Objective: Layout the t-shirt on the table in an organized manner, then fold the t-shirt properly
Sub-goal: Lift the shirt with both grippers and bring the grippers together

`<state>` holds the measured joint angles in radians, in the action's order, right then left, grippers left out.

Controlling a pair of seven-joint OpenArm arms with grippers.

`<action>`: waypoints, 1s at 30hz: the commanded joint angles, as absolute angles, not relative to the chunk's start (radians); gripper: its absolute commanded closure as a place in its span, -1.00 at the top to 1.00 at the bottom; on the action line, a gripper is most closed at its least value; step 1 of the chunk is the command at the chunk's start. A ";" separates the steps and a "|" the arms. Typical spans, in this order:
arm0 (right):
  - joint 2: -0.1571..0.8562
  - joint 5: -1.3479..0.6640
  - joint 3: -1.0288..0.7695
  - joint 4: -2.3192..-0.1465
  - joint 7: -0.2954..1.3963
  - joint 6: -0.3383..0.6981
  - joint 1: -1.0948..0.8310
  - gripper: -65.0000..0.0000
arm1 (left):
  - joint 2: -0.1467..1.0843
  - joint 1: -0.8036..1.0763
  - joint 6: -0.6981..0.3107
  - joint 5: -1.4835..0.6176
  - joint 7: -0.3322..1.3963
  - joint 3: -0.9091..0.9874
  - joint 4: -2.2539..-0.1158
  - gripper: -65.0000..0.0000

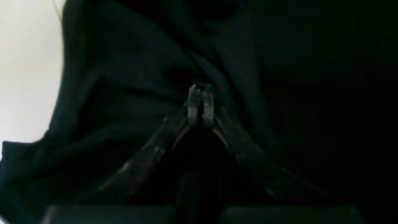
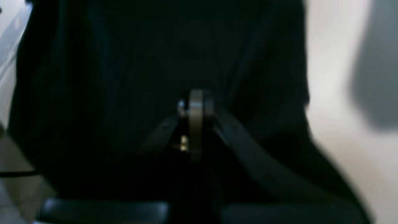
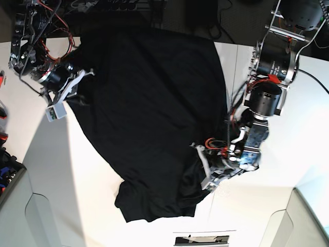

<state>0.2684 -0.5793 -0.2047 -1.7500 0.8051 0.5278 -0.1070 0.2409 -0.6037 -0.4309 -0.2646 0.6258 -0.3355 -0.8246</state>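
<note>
The black t-shirt lies rumpled across the white table, wide at the far side and bunched into folds near the front. My left gripper is shut on a bunched edge of the shirt at its right front corner. In the left wrist view its fingertips are pressed together amid dark folds of the shirt. My right gripper is shut on the shirt's edge at the far left. The right wrist view shows that gripper closed, with the fabric stretching away from it.
A grey bin holding coloured items stands at the left edge. Wires and arm mounts crowd the far left corner, and the other arm's base is at the far right. A small dark object lies at the table's front edge.
</note>
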 commanded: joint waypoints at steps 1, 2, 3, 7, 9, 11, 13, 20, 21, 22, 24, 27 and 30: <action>0.276 -0.597 -0.209 -1.768 0.774 0.527 -0.078 -1.00 | 0.279 -0.633 -0.435 -0.313 0.636 -0.332 -0.889 -1.00; 0.271 -0.587 -0.209 -1.768 0.770 0.527 -0.057 -1.00 | 0.303 -0.632 -0.454 -0.375 0.681 -0.332 -0.941 -1.00; 0.264 -0.574 -0.209 -1.767 0.764 0.527 -0.035 -1.00 | 0.326 -0.629 -0.476 -0.434 0.724 -0.332 -0.992 -0.86; 0.228 -0.516 -0.207 -1.745 0.759 0.519 0.077 -1.00 | 0.406 -0.606 -0.551 -0.632 0.825 -0.332 -1.163 -0.43; 0.215 -0.508 -0.207 -1.712 0.759 0.515 0.128 -1.00 | 0.438 -0.589 -0.563 -0.705 0.862 -0.332 -1.214 -0.43; 0.201 -0.500 -0.204 -1.677 0.759 0.511 0.179 -1.00 | 0.466 -0.556 -0.585 -0.771 0.891 -0.332 -1.262 -0.43; 0.190 -0.488 -0.192 -1.651 0.759 0.511 0.231 -1.00 | 0.493 -0.501 -0.649 -0.813 0.903 -0.332 -1.320 -0.43; 0.183 -0.403 -0.002 -1.625 0.764 0.432 0.439 -1.00 | 0.534 -0.258 -0.698 -0.863 0.925 -0.332 -1.541 -0.45; 0.176 -0.375 0.038 -1.618 0.764 0.422 0.466 -1.00 | 0.533 -0.223 -0.698 -0.856 0.925 -0.332 -1.563 -0.45; 0.166 -0.344 0.077 -1.606 0.763 0.413 0.493 -1.00 | 0.531 -0.190 -0.698 -0.848 0.924 -0.333 -1.582 -0.45; 0.134 -0.300 0.146 -1.557 0.757 0.404 0.549 -1.00 | 0.527 -0.128 -0.698 -0.848 0.924 -0.333 -1.616 -0.45; 0.080 -0.294 0.232 -1.442 0.756 0.391 0.643 -1.00 | 0.513 -0.050 -0.698 -0.839 0.924 -0.333 -1.662 -0.45; 0.024 -0.291 0.304 -1.305 0.751 0.388 0.736 -1.00 | 0.480 0.010 -0.698 -0.812 0.918 -0.333 -1.676 -0.45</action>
